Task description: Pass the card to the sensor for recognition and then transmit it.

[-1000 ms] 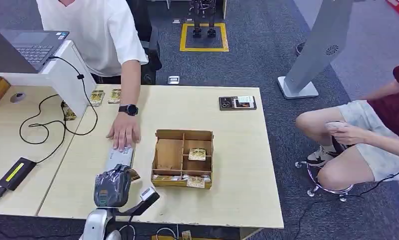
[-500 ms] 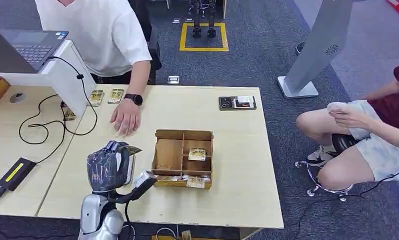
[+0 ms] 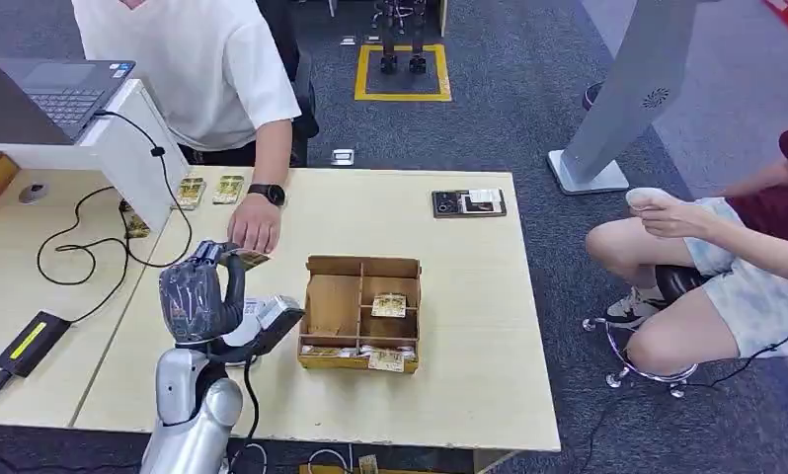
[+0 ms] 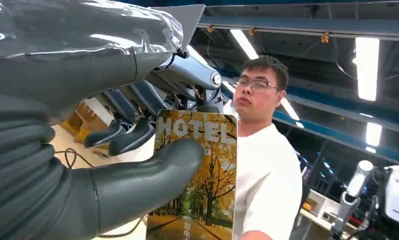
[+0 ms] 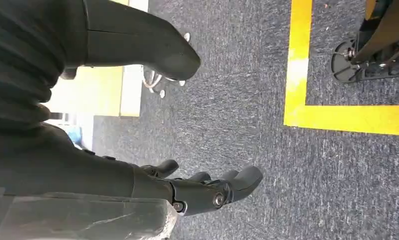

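left hand point(image 4: 112, 150) pinching card point(image 4: 197, 175), thumb across its printed face

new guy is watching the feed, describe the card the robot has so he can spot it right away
Start at the wooden table and find the divided box in its middle. Left of the box, the left robot hand is raised above the tabletop, near a person's hand. The card is pinched in it: it reads MOTEL over autumn trees, and unlike the cards in the box it is off the table.
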`<action>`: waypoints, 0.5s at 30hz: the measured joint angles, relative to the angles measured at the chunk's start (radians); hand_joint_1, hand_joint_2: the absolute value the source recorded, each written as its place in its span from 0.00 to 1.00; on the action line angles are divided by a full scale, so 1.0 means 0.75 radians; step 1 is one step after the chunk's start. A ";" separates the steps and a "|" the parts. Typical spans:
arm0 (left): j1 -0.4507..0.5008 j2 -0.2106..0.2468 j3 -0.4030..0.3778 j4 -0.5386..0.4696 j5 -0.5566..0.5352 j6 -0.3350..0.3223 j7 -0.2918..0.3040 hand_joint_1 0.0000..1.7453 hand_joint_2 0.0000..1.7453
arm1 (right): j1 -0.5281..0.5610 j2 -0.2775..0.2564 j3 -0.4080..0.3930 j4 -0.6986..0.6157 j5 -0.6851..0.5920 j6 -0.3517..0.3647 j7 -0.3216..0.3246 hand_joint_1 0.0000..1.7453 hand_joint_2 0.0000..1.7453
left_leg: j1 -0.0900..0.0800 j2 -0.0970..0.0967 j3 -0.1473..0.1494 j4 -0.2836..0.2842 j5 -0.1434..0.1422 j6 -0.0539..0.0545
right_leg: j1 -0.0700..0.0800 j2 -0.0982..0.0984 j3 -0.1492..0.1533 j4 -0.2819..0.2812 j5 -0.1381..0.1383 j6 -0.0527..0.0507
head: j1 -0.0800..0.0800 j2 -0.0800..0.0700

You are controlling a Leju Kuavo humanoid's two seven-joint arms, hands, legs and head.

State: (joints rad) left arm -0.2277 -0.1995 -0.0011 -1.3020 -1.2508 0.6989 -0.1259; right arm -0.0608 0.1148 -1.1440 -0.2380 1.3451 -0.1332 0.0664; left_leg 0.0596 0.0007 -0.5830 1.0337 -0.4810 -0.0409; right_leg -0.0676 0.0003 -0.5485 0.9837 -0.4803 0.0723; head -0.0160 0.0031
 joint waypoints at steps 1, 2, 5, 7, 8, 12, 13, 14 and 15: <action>-0.013 0.003 0.000 0.008 -0.003 -0.001 0.010 1.00 1.00 | -0.001 0.000 0.002 0.001 0.006 0.000 0.000 0.00 1.00 | 0.000 0.000 0.000 0.000 0.000 0.000 | 0.000 0.000 0.000 0.000 0.000 0.000 | 0.000 0.000; -0.024 0.006 0.000 0.015 -0.007 -0.001 0.020 1.00 1.00 | -0.003 0.000 0.003 0.002 0.010 0.000 0.004 0.00 1.00 | 0.000 0.000 0.000 0.000 0.000 0.000 | 0.000 0.000 0.000 0.000 0.000 0.000 | 0.000 0.000; -0.053 0.014 -0.001 0.041 -0.017 -0.001 0.046 1.00 1.00 | -0.004 0.000 0.007 0.005 0.013 0.000 0.008 0.00 1.00 | 0.000 0.000 0.000 0.000 0.000 0.000 | 0.000 0.000 0.000 0.000 0.000 0.000 | 0.000 0.000; -0.070 0.020 -0.001 0.061 -0.026 -0.001 0.069 1.00 1.00 | -0.004 0.000 0.010 0.008 0.014 -0.001 0.008 0.00 1.00 | 0.000 0.000 0.000 0.000 0.000 0.000 | 0.000 0.000 0.000 0.000 0.000 0.000 | 0.000 0.000; -0.076 0.023 -0.001 0.070 -0.029 -0.001 0.078 1.00 1.00 | -0.004 0.000 0.013 0.009 0.018 -0.002 0.008 0.00 1.00 | 0.000 0.000 0.000 0.000 0.000 0.000 | 0.000 0.000 0.000 0.000 0.000 0.000 | 0.000 0.000; -0.092 0.032 -0.001 0.102 -0.036 -0.001 0.094 1.00 1.00 | -0.006 0.000 0.020 0.010 0.018 -0.003 0.008 0.00 1.00 | 0.000 0.000 0.000 0.000 0.000 0.000 | 0.000 0.000 0.000 0.000 0.000 0.000 | 0.000 0.000; -0.094 0.034 -0.001 0.108 -0.036 -0.001 0.094 1.00 1.00 | -0.006 0.000 0.021 0.010 0.018 -0.003 0.008 0.00 1.00 | 0.000 0.000 0.000 0.000 0.000 0.000 | 0.000 0.000 0.000 0.000 0.000 0.000 | 0.000 0.000; -0.096 0.035 -0.001 0.112 -0.036 -0.001 0.094 1.00 1.00 | -0.006 0.000 0.022 0.011 0.018 -0.003 0.007 0.00 1.00 | 0.000 0.000 0.000 0.000 0.000 0.000 | 0.000 0.000 0.000 0.000 0.000 0.000 | 0.000 0.000; -0.098 0.036 -0.001 0.118 -0.036 -0.001 0.094 1.00 1.00 | -0.006 0.000 0.024 0.011 0.018 -0.003 0.007 0.00 1.00 | 0.000 0.000 0.000 0.000 0.000 0.000 | 0.000 0.000 0.000 0.000 0.000 0.000 | 0.000 0.000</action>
State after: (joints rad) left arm -0.3015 -0.1728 -0.0015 -1.2135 -1.2779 0.6985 -0.0553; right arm -0.0655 0.1148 -1.1261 -0.2300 1.3584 -0.1354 0.0717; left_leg 0.0596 0.0008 -0.5831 1.0337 -0.4810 -0.0409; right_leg -0.0676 0.0005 -0.5488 0.9837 -0.4804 0.0723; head -0.0160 0.0031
